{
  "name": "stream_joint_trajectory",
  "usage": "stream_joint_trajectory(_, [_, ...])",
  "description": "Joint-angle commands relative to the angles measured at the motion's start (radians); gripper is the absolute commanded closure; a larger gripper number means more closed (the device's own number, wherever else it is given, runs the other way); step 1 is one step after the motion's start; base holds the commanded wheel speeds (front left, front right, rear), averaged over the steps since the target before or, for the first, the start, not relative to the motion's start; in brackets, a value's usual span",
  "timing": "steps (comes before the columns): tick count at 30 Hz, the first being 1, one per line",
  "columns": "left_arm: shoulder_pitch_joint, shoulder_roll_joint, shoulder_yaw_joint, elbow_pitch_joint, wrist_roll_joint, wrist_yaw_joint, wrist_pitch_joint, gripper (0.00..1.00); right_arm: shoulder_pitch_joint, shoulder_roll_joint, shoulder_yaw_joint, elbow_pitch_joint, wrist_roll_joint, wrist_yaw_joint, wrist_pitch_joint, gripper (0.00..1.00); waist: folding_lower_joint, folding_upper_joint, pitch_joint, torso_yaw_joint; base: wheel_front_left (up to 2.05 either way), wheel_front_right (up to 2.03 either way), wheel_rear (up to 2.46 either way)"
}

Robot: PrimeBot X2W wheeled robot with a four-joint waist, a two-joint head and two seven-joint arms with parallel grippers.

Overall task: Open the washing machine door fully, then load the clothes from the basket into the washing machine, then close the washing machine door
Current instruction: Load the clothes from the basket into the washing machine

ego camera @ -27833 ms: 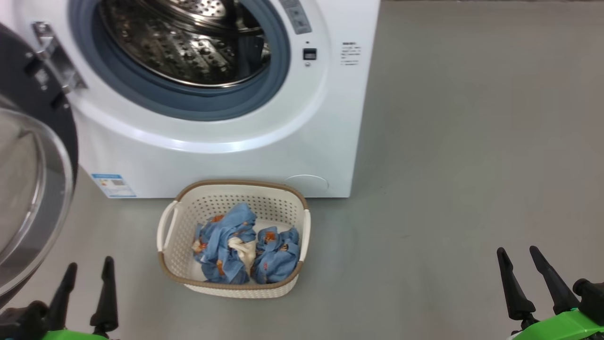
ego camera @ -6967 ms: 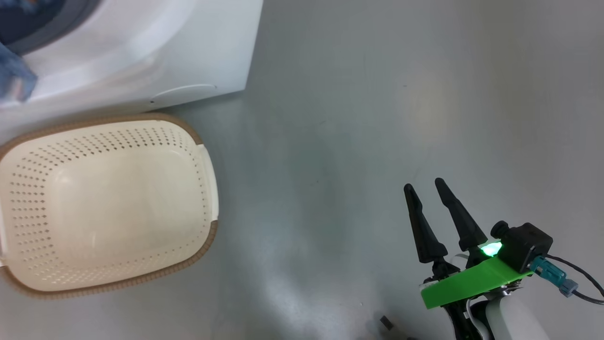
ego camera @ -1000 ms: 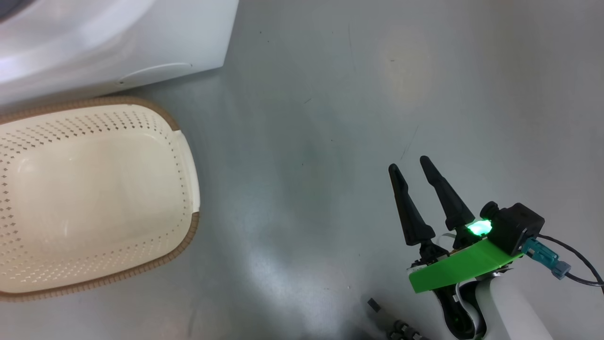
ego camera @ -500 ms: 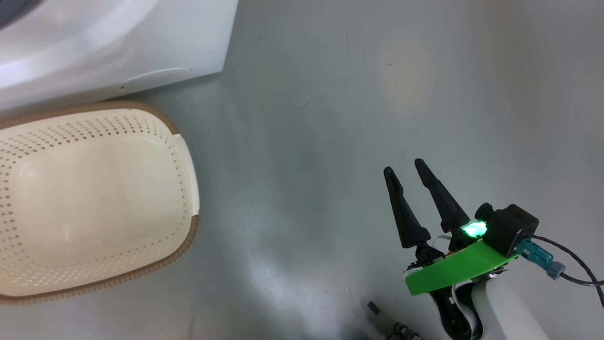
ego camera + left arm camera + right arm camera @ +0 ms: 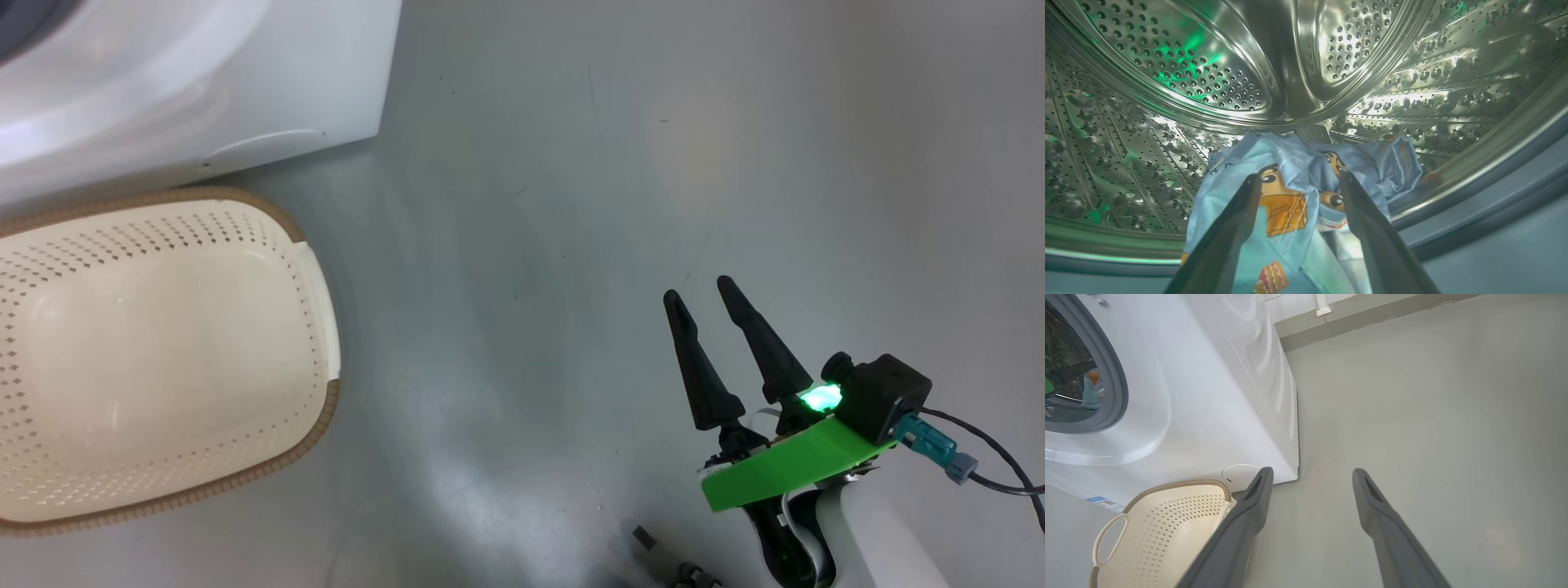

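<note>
Smooth grey floor (image 5: 531, 245), kinda glossy, runs back to a grey skirting strip (image 5: 1372, 316) along the wall. The big white boxy front-loading washing machine (image 5: 1208, 396) sits on it. The small cream perforated plastic basket with the brown woven-look rim (image 5: 320, 408) is right at the machine's front, its bare bottom showing.

Left pincer (image 5: 1299, 179) is inside the perforated steel drum (image 5: 1208, 81), spread wide and released. The light-blue cartoon-print clothes (image 5: 1286, 208) lie low in the drum between its fingers, can't tell if they touch. Right pincer (image 5: 695, 287) hangs wide open over the floor, gripping nothing.
</note>
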Motion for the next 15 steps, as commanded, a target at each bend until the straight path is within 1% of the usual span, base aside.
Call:
stream_joint_trajectory(1, [-0.032, 0.043, 0.005, -0.010, -0.011, -0.001, -0.002, 0.00, 0.023, 0.000, 0.018, -0.019, 0.001, 0.003, -0.012, 0.00, 0.0000, 0.0000, 0.000, 0.003, 0.00, 0.00, 0.00])
stream_joint_trajectory(4, [-0.035, 0.042, -0.010, -0.012, -0.028, -0.001, -0.002, 0.00, 0.024, 0.000, 0.014, -0.021, 0.000, 0.003, -0.012, 0.00, 0.0000, 0.0000, -0.002, 0.009, 0.00, 0.00, 0.00])
stream_joint_trajectory(10, [-0.006, 0.038, -0.008, -0.052, -0.067, -0.001, -0.002, 0.00, 0.022, 0.000, 0.005, -0.018, -0.005, 0.003, -0.012, 0.00, 0.0000, 0.0000, -0.009, 0.029, 0.00, 0.00, 0.00])
stream_joint_trajectory(15, [0.056, 0.020, 0.024, -0.101, -0.095, -0.001, -0.002, 0.00, 0.025, 0.000, -0.010, -0.016, -0.017, 0.003, -0.012, 0.00, 0.0000, 0.0000, -0.027, 0.056, 0.00, 0.00, 0.00])
